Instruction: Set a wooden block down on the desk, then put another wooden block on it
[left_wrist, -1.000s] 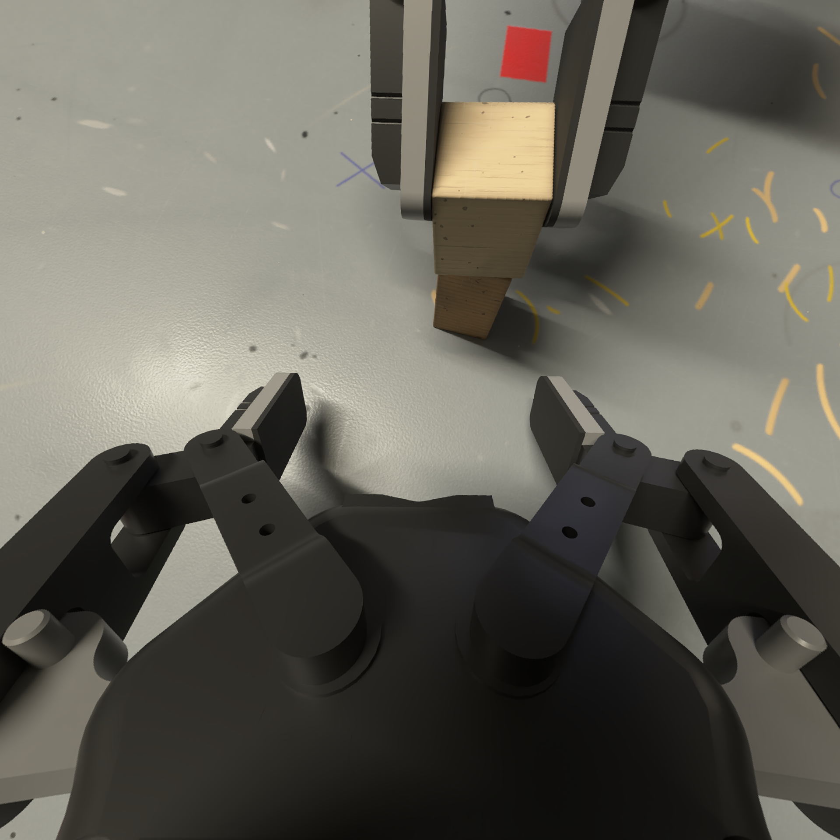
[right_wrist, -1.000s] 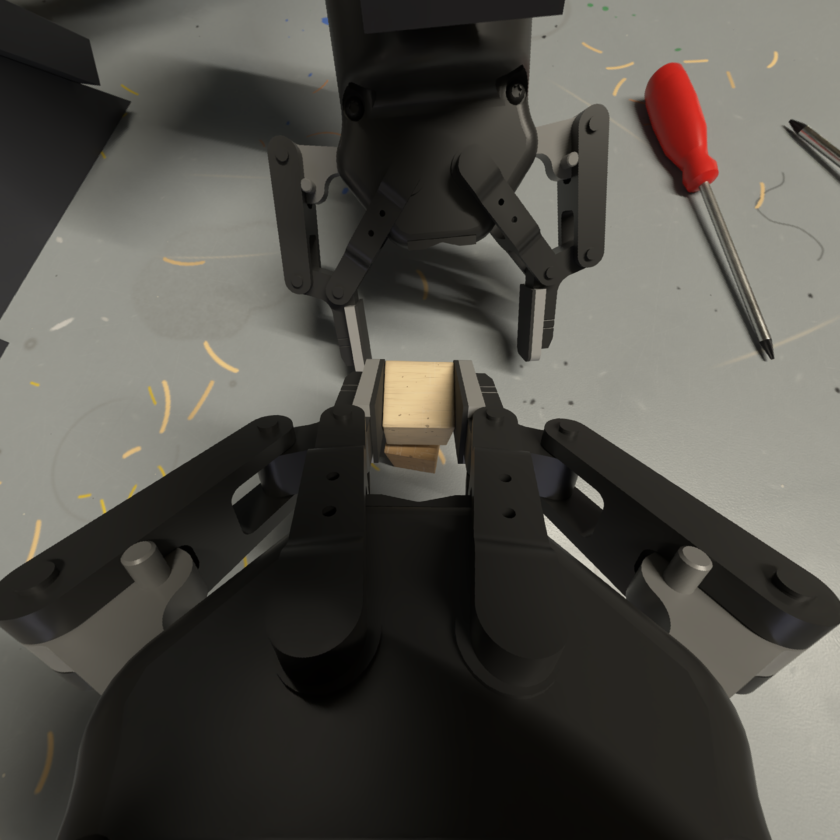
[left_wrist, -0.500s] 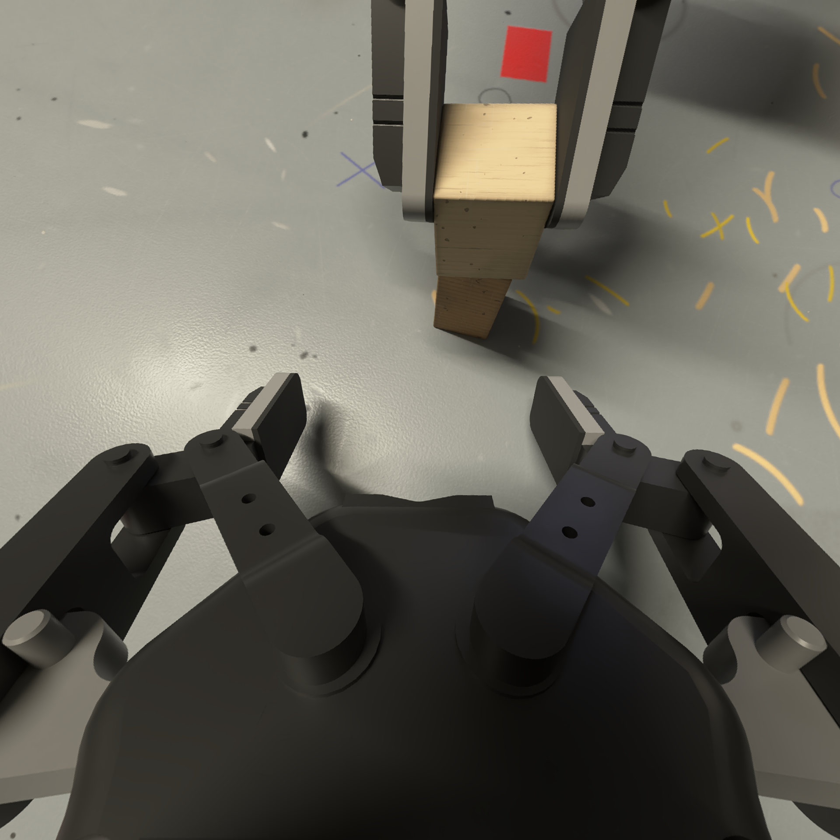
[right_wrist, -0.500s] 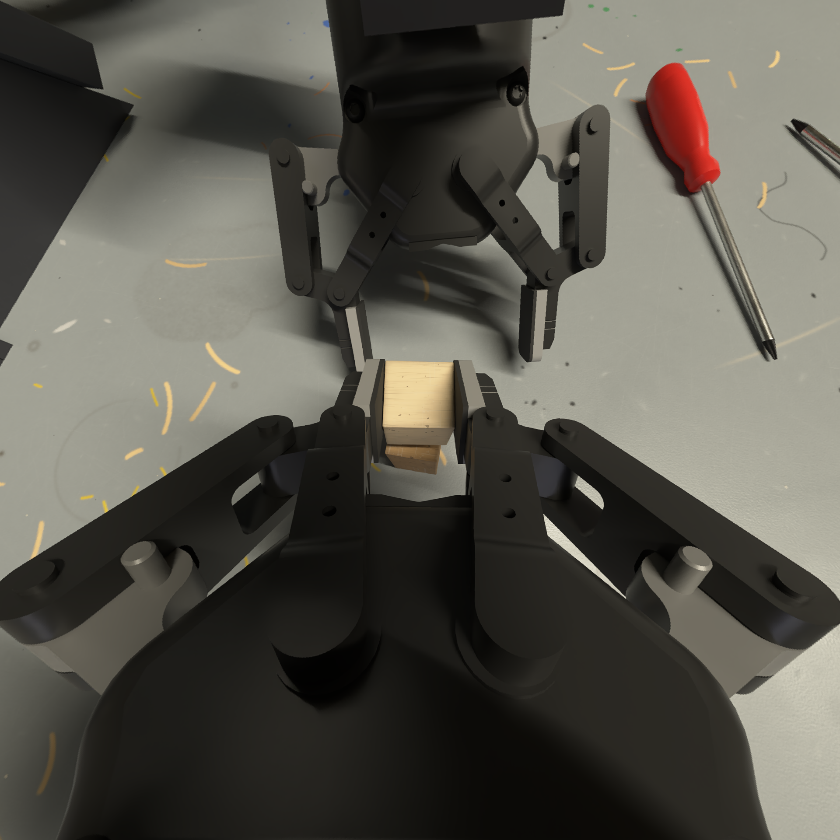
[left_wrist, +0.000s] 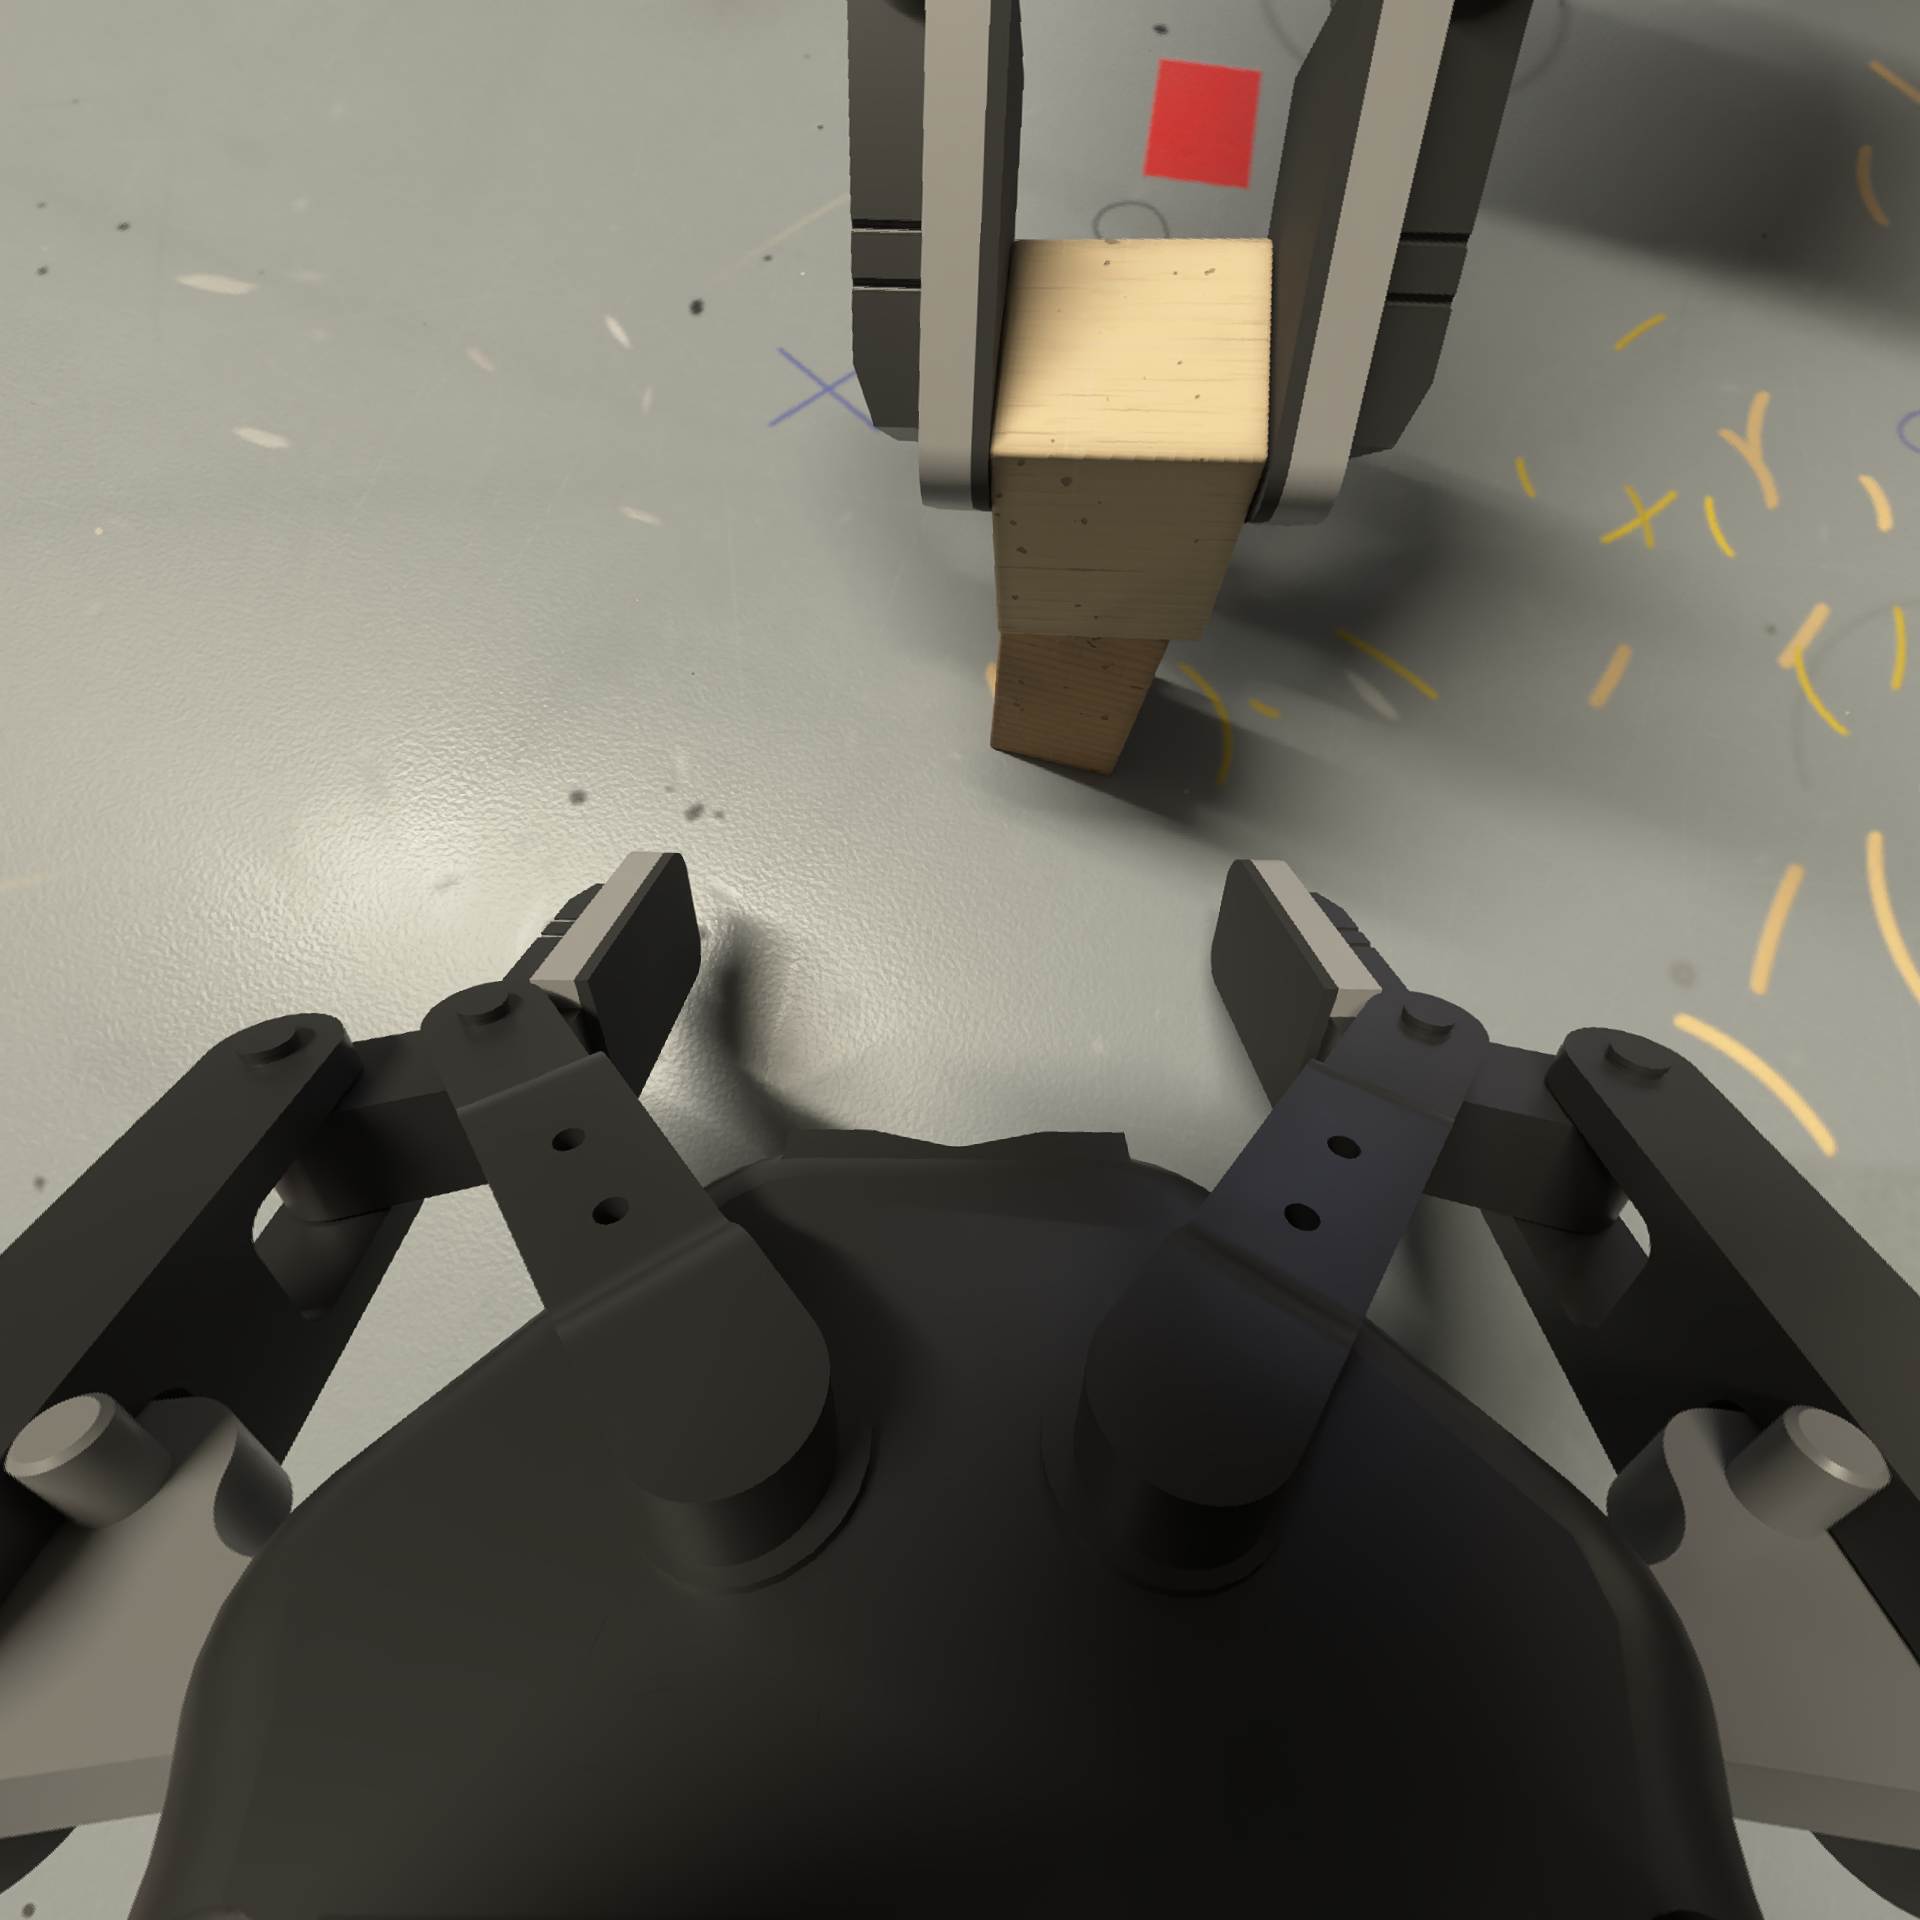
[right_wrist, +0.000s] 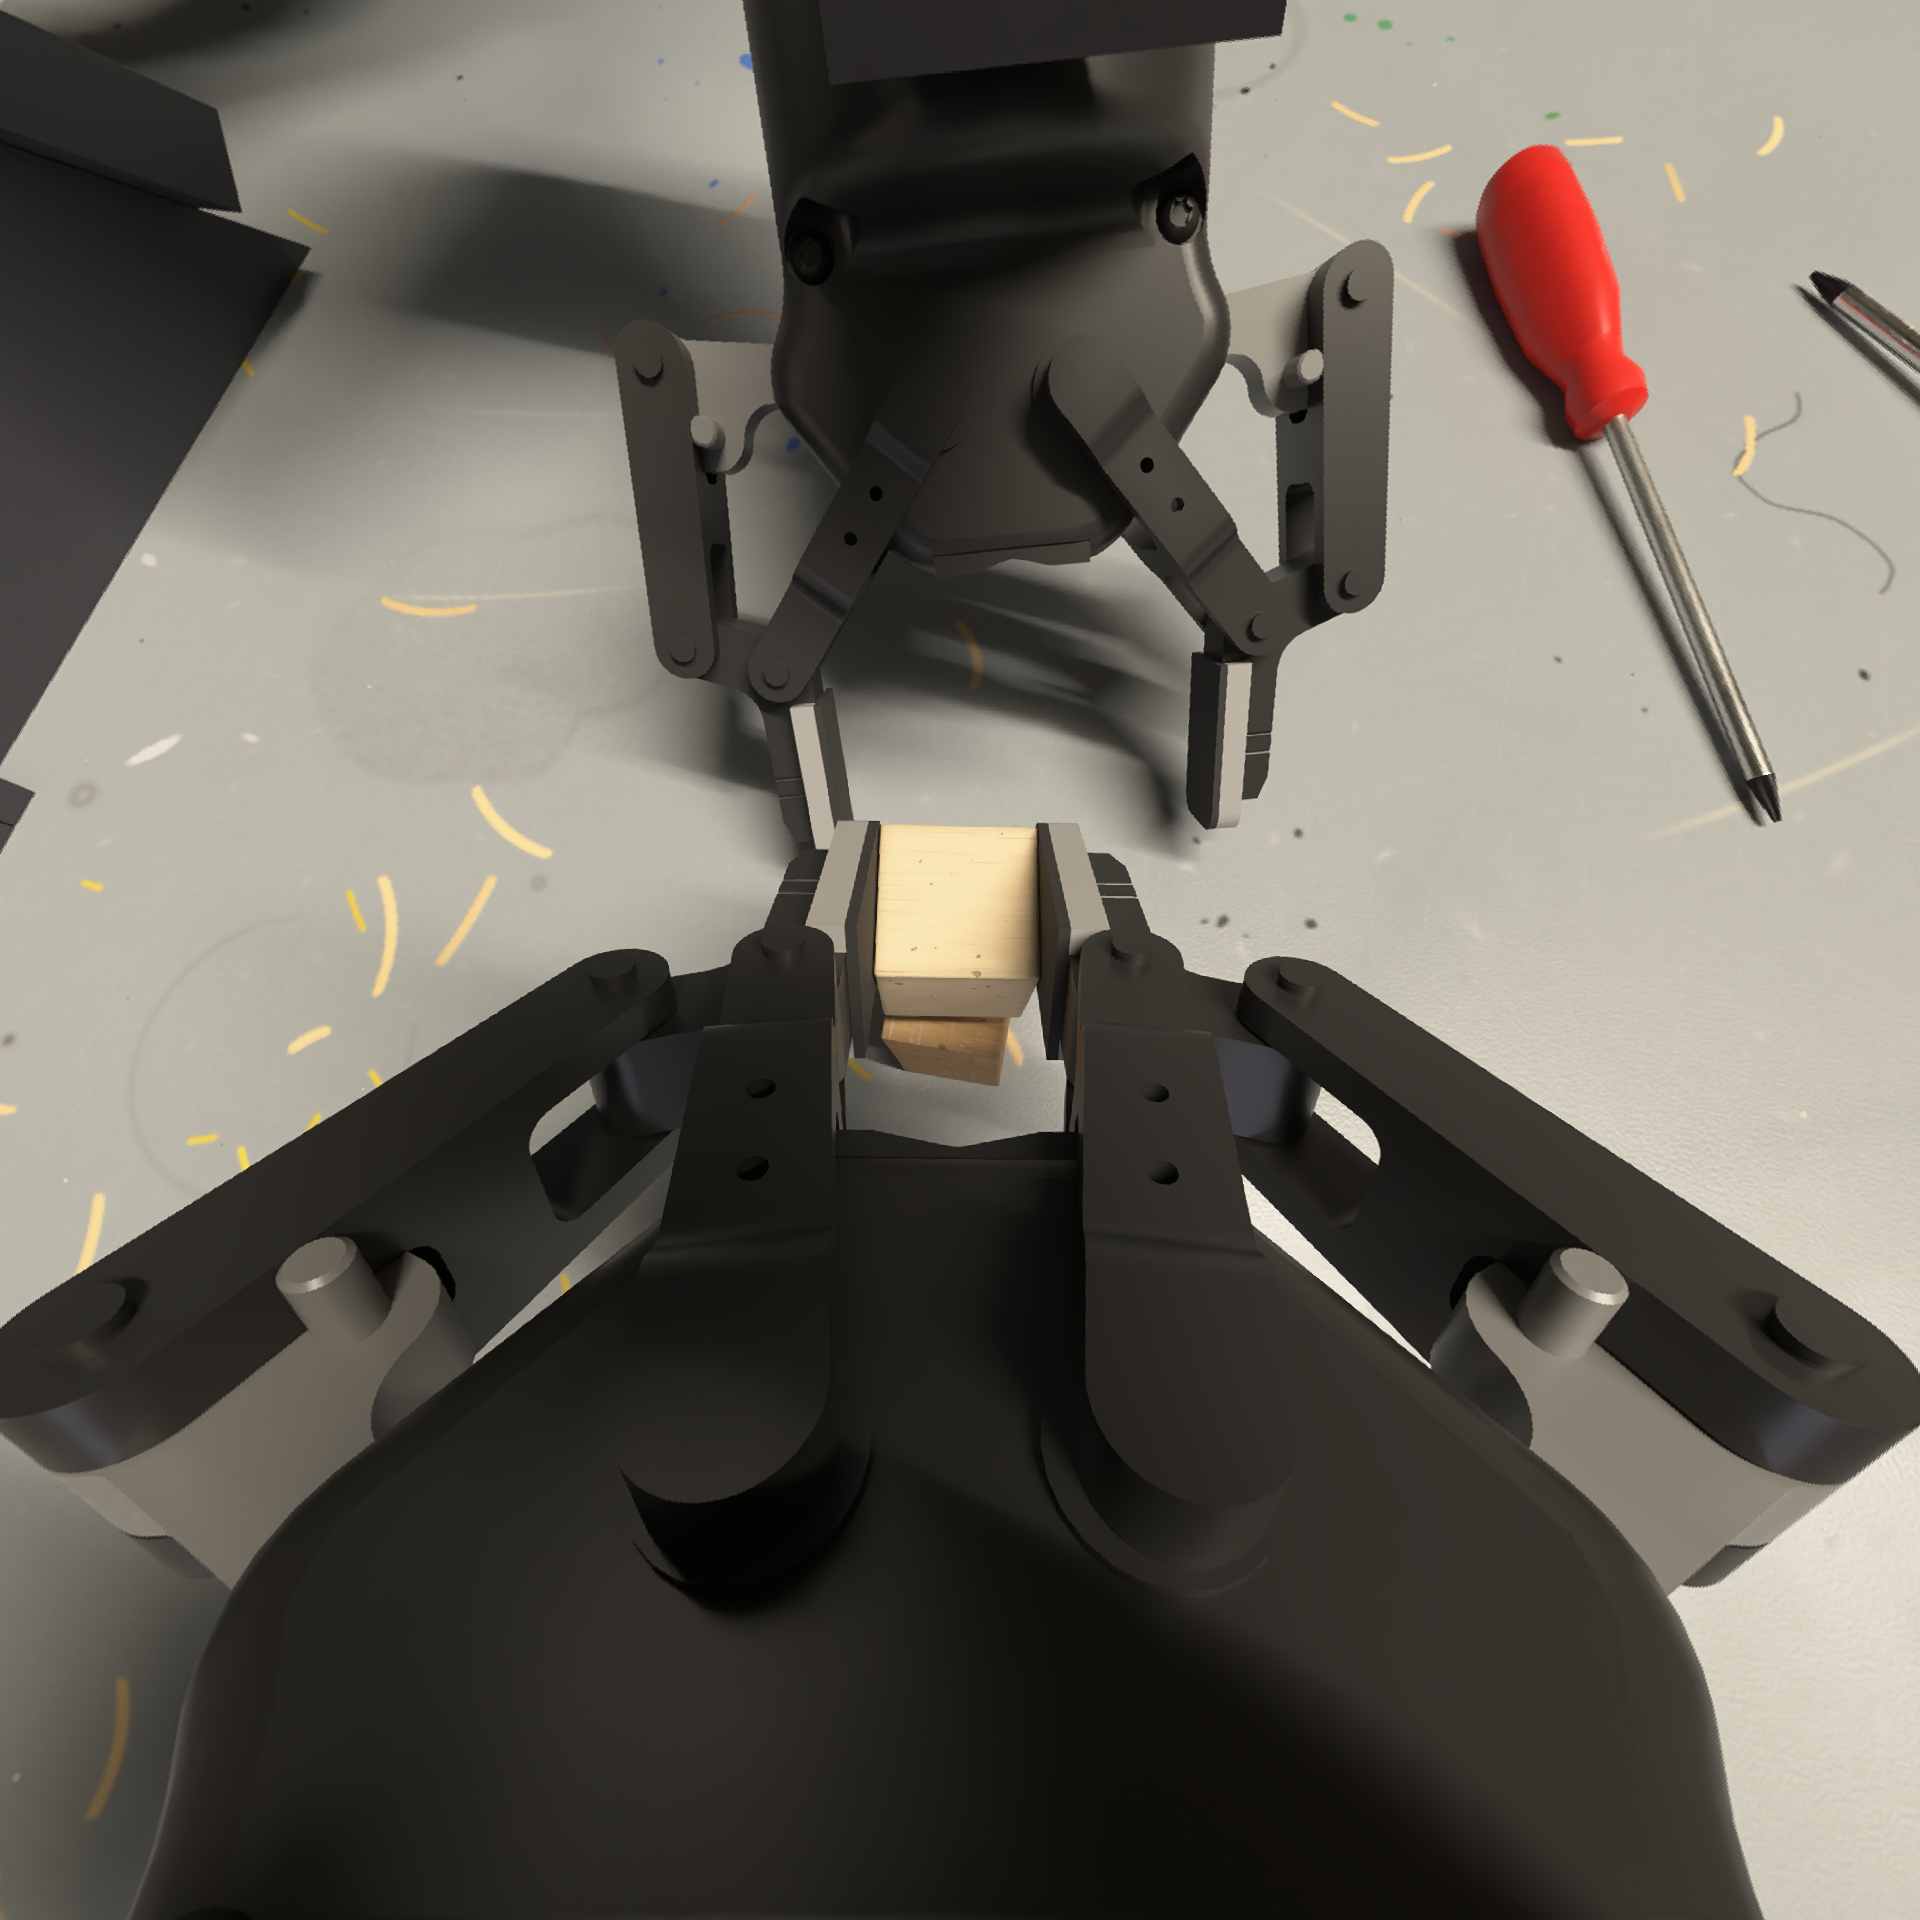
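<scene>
Right tool (right_wrist: 956, 914) is clamped on the upper wooden block (right_wrist: 956, 909), both pads pressed to its sides, holding it right on top of the lower wooden block (left_wrist: 1070, 701), which stands on the grey desk (left_wrist: 416, 623). Left tool (left_wrist: 951, 935) hangs spread wide, empty, just beside the stack. A red screwdriver (right_wrist: 1621, 447) lies well apart.

Light is even and moderately bright in both views, falling from above. On the grey desk (left_wrist: 312, 644) a soft glare patch sits toward 9 o'clock of centre, and a block (left_wrist: 1070, 707) throws a soft-edged shadow toward 3 o'clock. Everything is sharp (no blur anywhere). Wide-angle stretch swells the dark housings at 6 o'clock, which read nearly black.
</scene>
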